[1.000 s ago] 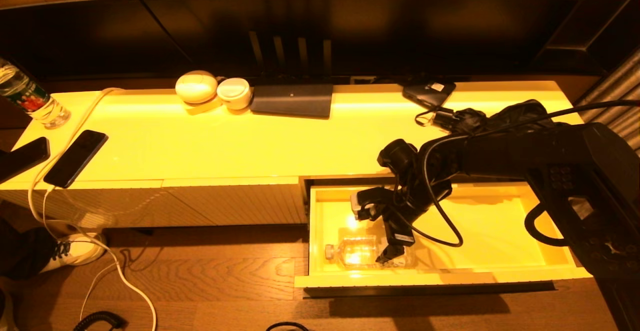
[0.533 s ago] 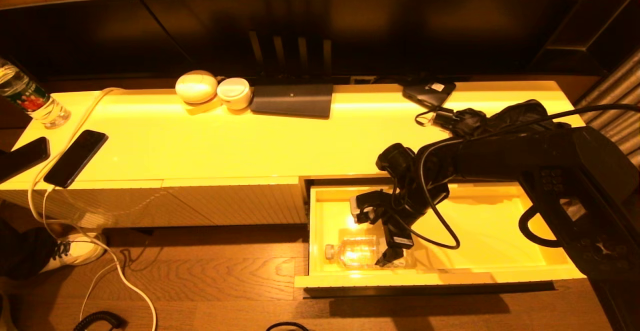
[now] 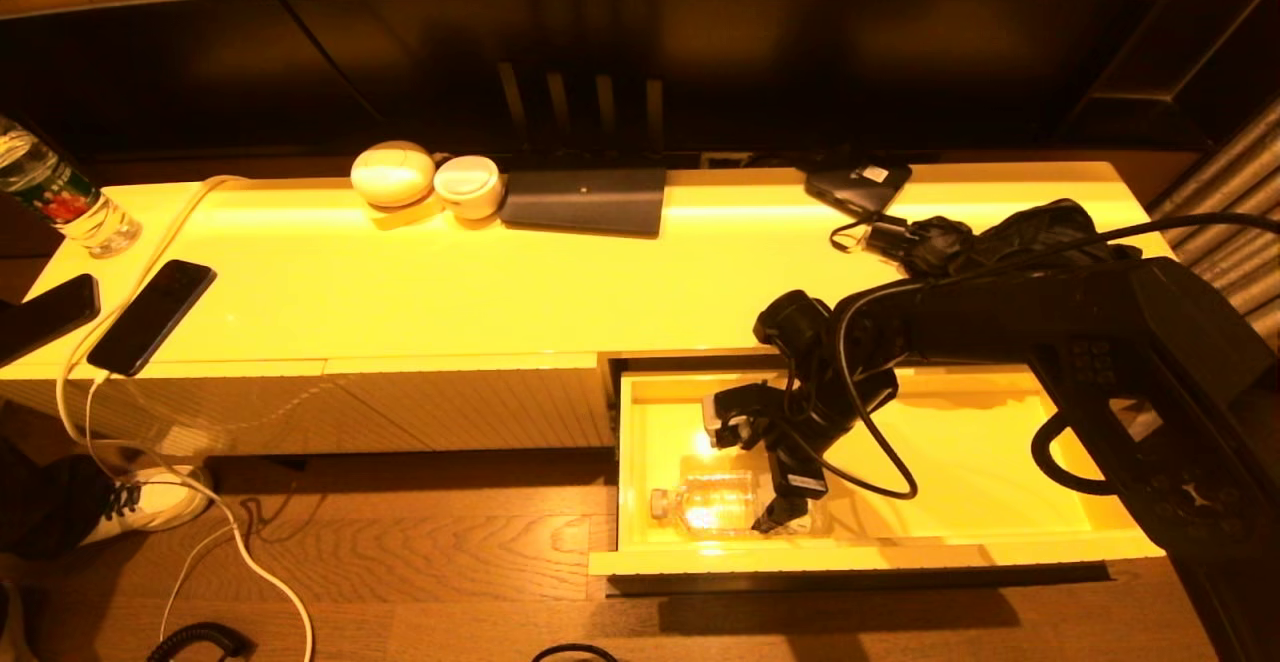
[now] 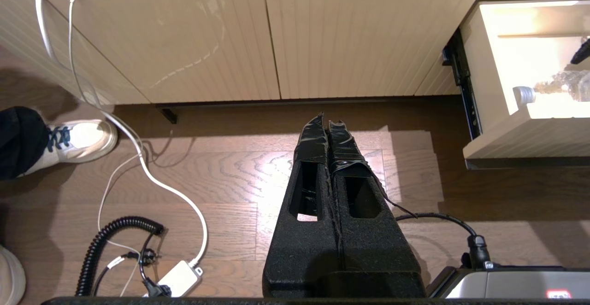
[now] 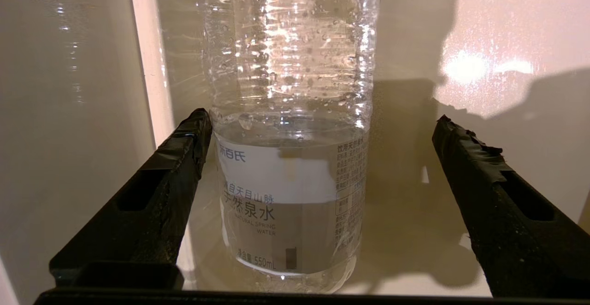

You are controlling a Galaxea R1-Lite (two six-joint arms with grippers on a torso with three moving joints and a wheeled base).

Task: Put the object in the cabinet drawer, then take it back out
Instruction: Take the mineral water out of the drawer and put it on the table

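The cabinet drawer (image 3: pixel 880 558) stands pulled open at the right, its glossy cream-yellow inside lit; it also shows in the left wrist view (image 4: pixel 521 134). A clear water bottle (image 3: pixel 715 502) (image 5: pixel 290 167) (image 4: pixel 553 86) lies on its side along the drawer's front wall, cap to the left. My right gripper (image 3: pixel 758 474) (image 5: pixel 321 118) is down inside the drawer, open, straddling the bottle's base end. One of its fingers (image 5: pixel 184 153) is close beside the bottle, the other stands well apart. My left gripper (image 4: pixel 325 118) is shut and empty over the wooden floor, left of the drawer.
On the cabinet top (image 3: pixel 450 282) lie two phones (image 3: pixel 150 317), a standing water bottle (image 3: pixel 60 192), two white round cases (image 3: pixel 392 173), a dark pad (image 3: pixel 585 200) and a cable bundle (image 3: pixel 900 232). A person's shoe (image 3: pixel 150 502) and cables (image 4: pixel 138 167) are on the floor.
The right arm has shifted slightly leftward over the drawer. The gripper stays open around the bottle, which has not moved.
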